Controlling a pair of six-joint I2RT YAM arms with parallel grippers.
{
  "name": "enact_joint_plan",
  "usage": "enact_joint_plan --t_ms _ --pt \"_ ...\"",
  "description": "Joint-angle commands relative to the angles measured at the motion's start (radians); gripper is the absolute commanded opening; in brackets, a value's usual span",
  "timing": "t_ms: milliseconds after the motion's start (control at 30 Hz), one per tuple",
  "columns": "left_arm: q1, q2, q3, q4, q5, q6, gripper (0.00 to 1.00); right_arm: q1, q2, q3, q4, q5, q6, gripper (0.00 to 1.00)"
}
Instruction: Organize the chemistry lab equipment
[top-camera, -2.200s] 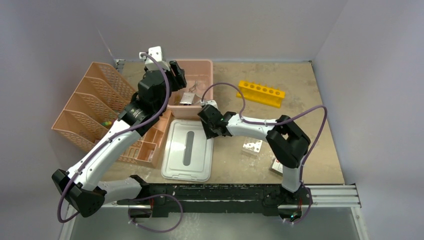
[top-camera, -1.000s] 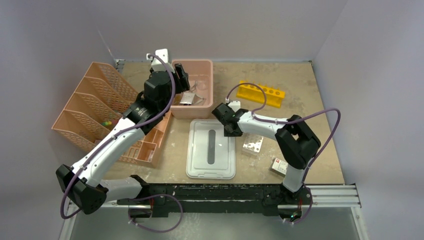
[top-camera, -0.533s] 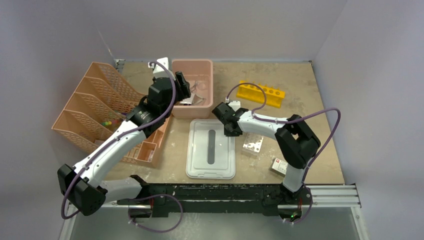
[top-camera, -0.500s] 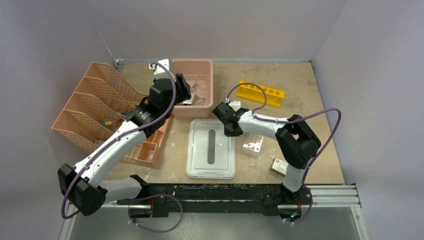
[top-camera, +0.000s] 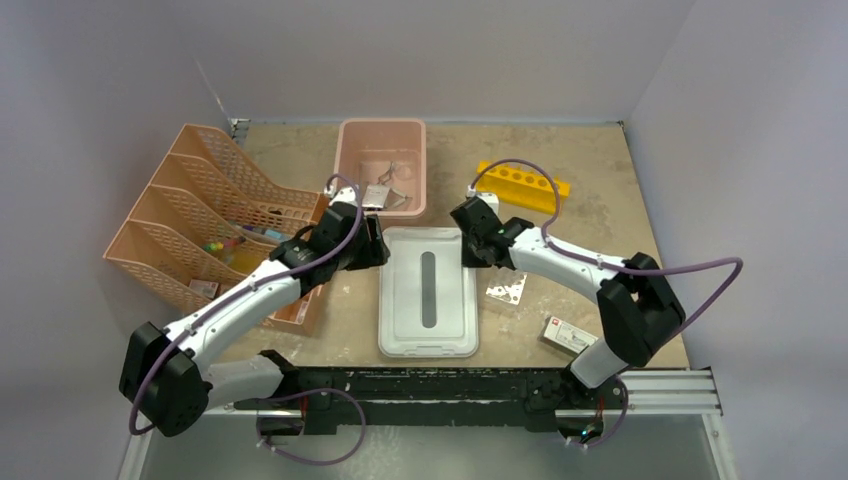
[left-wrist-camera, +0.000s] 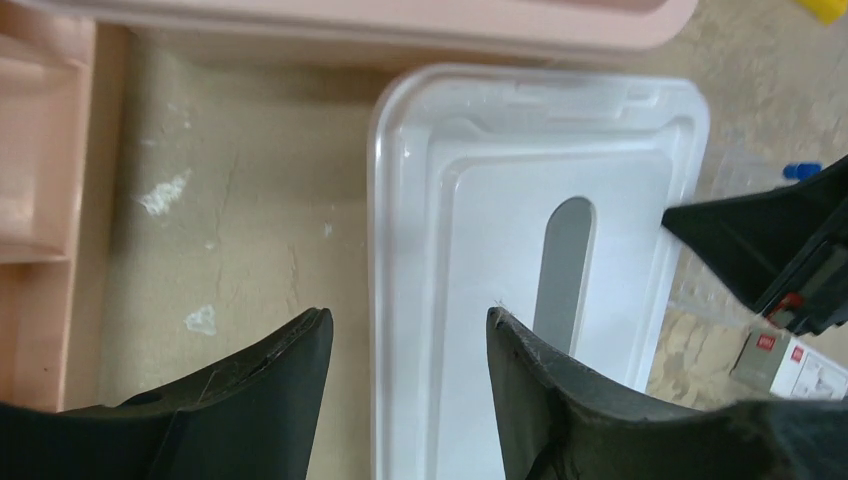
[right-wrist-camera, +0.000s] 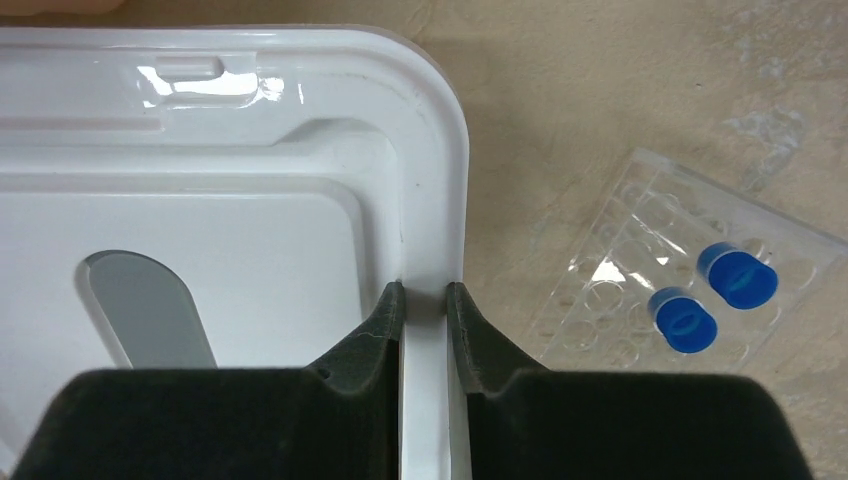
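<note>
- Pale grey walls close in a scuffed tan table (top-camera: 600, 160), gritty and patchy with white marks.
- At far left stands a peach mesh organizer (top-camera: 190, 200), a rigid plastic lattice with slanted slots. Small coloured bits lie in it, too small to name.
- The left gripper (left-wrist-camera: 405, 330) hangs low with its dark, wedge-shaped fingers spread. The left rim of the white lid (left-wrist-camera: 520, 200) runs between them, and neither finger presses on it.
- Behind it sits the pink tub (top-camera: 345, 175), smooth, rectangular and uncovered. Wire metal tongs (top-camera: 398, 175) and a clear packet (top-camera: 376, 196) lie inside.
- The lid lies just in front of the tub, its back end raised off the table. It is glossy moulded plastic with rounded corners, a stepped border and a grey slot-shaped inset down its middle.
- The right gripper (right-wrist-camera: 425, 300) is pinching the lid's raised right rim, one padded finger on each side.
- Just right of the lid, two blue-capped vials (right-wrist-camera: 735, 277) stand in a clear holed tray (right-wrist-camera: 640, 230) of thin, shiny plastic.
- The yellow rack (top-camera: 522, 186) sits farther back with its row of round holes unfilled. A small box (top-camera: 568, 335) lies near the front right.
- The step in hand looks like a two-armed pickup of the lid, half secured so far. Next the left gripper needs to close on its rim. The thin lid may flex or slip if the arms do not raise it level together.
</note>
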Motion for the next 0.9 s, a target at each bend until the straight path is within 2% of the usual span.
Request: enact_joint_plan --t_ms 0,133,267,400,500,700,867 --pt "0.002 -0.035 -0.056 0.034 0.14 -0.049 0.57 -0.002 -0.042 -0.009 0.039 -0.074 -0.036 0.0" --pt "0.002 -0.018 -0.134 0.082 0.249 -0.063 0.56 -0.007 -0.067 -0.024 0.061 -0.103 -0.048 0.0" --pt "0.003 -0.012 -0.194 0.092 0.284 -0.098 0.53 -0.016 -0.077 -0.036 0.079 -0.142 -0.061 0.0" --pt "0.002 -0.024 -0.229 0.104 0.331 -0.128 0.56 -0.032 -0.091 -0.06 0.111 -0.181 -0.066 0.0" --pt "0.003 -0.013 -0.258 0.143 0.418 -0.149 0.57 -0.05 -0.098 -0.072 0.132 -0.214 -0.064 0.0" --pt "0.003 -0.064 -0.283 0.366 0.659 -0.212 0.4 -0.074 -0.12 -0.102 0.169 -0.25 -0.056 0.0" --pt "0.003 -0.111 -0.242 0.361 0.715 -0.18 0.2 -0.078 -0.156 -0.135 0.212 -0.26 -0.06 0.0"
